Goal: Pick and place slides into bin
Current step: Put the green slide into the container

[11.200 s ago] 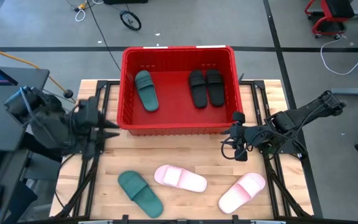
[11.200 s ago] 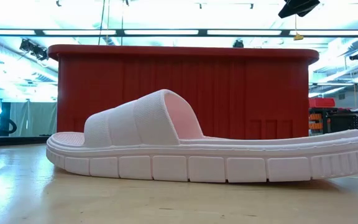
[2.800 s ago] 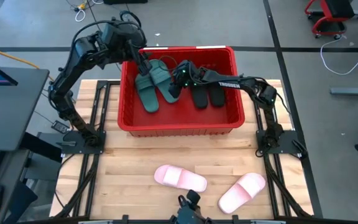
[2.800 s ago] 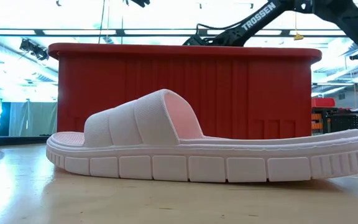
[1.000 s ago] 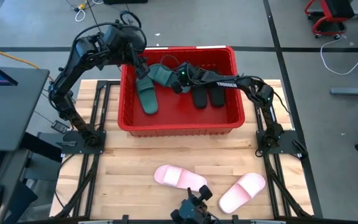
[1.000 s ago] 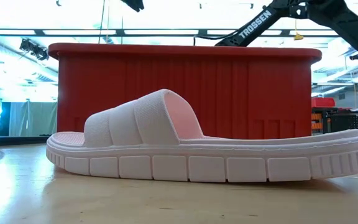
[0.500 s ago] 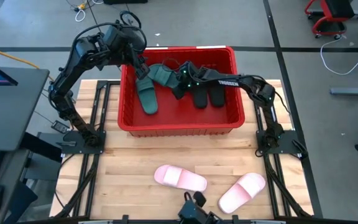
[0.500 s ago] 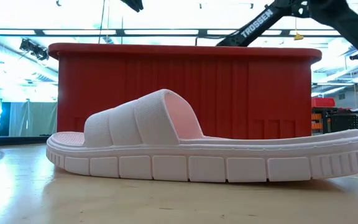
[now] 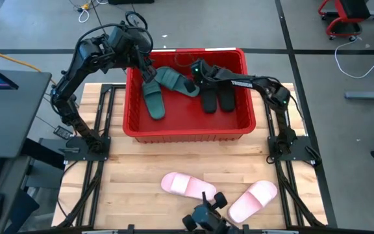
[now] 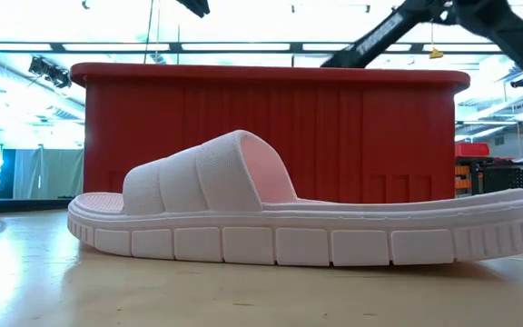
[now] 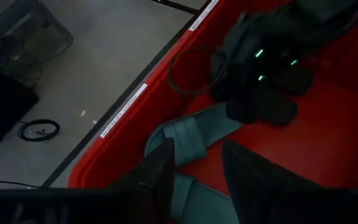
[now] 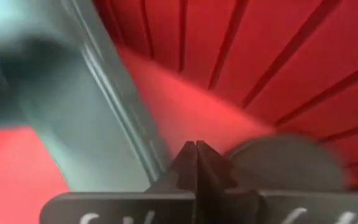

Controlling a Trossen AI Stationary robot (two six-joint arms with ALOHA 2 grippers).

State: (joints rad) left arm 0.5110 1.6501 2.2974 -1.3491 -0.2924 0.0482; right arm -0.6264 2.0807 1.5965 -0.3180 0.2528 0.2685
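The red bin (image 9: 187, 135) stands at the table's far middle. On its floor lie one dark green slide (image 9: 153, 99) and two black slides (image 9: 215, 97). A second dark green slide (image 9: 177, 79) slants across the bin's far part, with my left gripper (image 9: 147, 67) part open above its far-left end. My right gripper (image 9: 195, 69) is shut, above the slide's other end. Two pale pink slides (image 9: 188, 186) (image 9: 252, 199) lie sole-down on the table's near part. My left gripper is part open and empty above the second green slide, slanting down from the bin's far-left corner. The slide tilts, its right end (image 9: 192, 89) low beside the black slides. My right gripper (image 12: 196, 146) points its shut tips beside the green slide's edge (image 12: 129, 130); whether they touch I cannot tell.
The bin's far wall (image 12: 278, 56) is close behind my right gripper. In the low view a pink slide (image 10: 271, 213) fills the foreground in front of the bin (image 10: 271, 118). A small dark device (image 9: 203, 220) sits at the table's near edge.
My right gripper has moved left and down into the bin, beside the second green slide. That slide has gone from the table's near-left part into the bin, and my left gripper has moved to above it.
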